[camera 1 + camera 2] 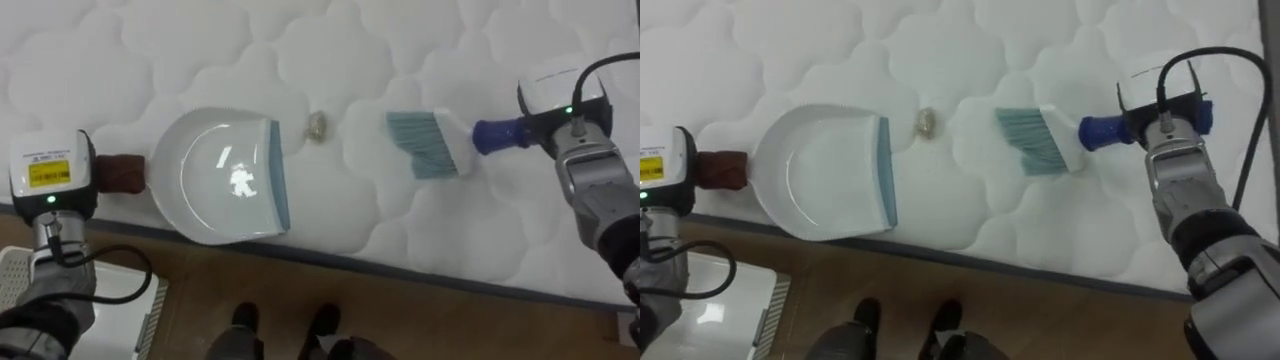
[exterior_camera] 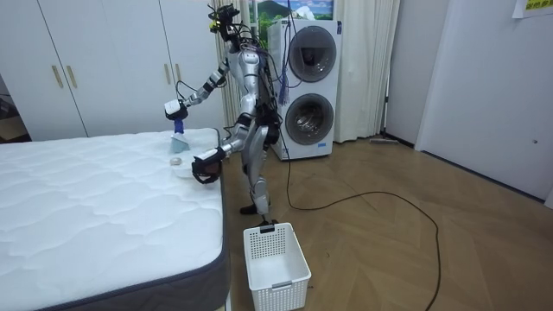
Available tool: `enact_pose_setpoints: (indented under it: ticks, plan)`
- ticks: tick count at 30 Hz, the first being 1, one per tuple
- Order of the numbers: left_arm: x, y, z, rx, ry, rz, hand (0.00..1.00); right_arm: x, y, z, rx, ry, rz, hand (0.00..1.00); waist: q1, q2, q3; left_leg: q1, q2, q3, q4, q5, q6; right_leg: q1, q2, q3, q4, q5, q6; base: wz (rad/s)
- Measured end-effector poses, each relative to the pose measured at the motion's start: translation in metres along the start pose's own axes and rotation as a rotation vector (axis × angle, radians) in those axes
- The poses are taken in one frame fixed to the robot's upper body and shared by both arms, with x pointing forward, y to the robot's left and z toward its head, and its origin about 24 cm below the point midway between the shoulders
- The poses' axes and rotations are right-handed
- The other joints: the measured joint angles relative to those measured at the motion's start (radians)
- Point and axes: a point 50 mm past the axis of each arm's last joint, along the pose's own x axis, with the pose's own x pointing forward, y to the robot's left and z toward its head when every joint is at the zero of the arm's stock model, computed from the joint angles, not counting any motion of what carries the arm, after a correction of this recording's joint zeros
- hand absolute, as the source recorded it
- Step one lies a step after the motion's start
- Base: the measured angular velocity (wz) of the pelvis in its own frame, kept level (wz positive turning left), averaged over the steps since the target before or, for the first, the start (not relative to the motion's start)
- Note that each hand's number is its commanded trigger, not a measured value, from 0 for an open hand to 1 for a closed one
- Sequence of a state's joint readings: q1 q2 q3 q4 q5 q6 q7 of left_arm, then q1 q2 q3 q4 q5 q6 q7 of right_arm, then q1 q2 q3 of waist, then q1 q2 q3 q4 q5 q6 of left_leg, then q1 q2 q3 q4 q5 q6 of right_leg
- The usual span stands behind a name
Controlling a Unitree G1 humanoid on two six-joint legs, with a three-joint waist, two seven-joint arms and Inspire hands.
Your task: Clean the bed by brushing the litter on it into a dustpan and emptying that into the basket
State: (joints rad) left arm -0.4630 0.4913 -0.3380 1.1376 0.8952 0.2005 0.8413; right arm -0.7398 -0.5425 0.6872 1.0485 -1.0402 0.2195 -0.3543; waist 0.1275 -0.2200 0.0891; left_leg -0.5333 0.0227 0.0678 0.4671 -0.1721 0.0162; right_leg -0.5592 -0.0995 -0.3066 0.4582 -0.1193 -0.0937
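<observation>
A white dustpan (image 1: pixel 225 180) with a blue lip lies flat on the white quilted mattress (image 1: pixel 450 240) near its front edge. Its dark red handle (image 1: pixel 125 172) runs left into my left hand (image 1: pixel 88 172), which is closed round it under the wrist unit. A small crumpled scrap (image 1: pixel 318 125) lies just right of the pan's lip. Further right, a brush with teal bristles (image 1: pixel 425 142) is held over the mattress. My right hand (image 1: pixel 1162 115) is shut on its blue handle (image 1: pixel 497 134). In the room view I stand at the bed's corner, with the brush (image 2: pixel 177 128) over the mattress.
The mattress edge (image 1: pixel 400 268) runs along the front, with wooden floor below it. A white slatted basket (image 2: pixel 276 259) stands on the floor by my feet. Stacked washing machines (image 2: pixel 307 86) and wardrobes (image 2: pixel 104 60) line the far wall.
</observation>
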Motion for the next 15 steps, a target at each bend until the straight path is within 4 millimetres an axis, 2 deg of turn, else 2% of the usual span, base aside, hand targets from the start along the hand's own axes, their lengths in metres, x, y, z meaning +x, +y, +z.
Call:
enact_pose_setpoints:
  ticks: [6, 13, 15]
  plan:
    - [0.0014, 0.0011, 0.0004, -0.003, 0.001, 0.004, 1.0, 0.0005, -0.0015, 0.006, 0.023, 0.005, 0.046, 1.0, 0.011, 0.002, 0.0023, -0.015, 0.019, -0.002, -0.007, -0.003, -0.004, 0.016, 0.028, -0.011, -0.062, 0.029, -0.002, -0.02]
    - [0.0023, 0.0012, 0.0006, -0.007, 0.003, -0.008, 1.0, 0.0015, -0.0017, 0.0053, 0.036, 0.015, 0.085, 1.0, 0.015, 0.006, 0.0055, -0.014, 0.019, -0.006, -0.019, -0.003, -0.004, 0.022, 0.032, -0.015, -0.078, 0.033, -0.001, 0.0]
    - [0.0032, 0.0016, 0.001, -0.008, 0.003, -0.013, 1.0, 0.0038, -0.0052, 0.0041, 0.043, 0.021, 0.085, 1.0, 0.014, 0.013, 0.0105, -0.012, 0.019, -0.008, -0.02, -0.003, -0.004, 0.023, 0.031, -0.016, -0.078, 0.033, -0.001, 0.0]
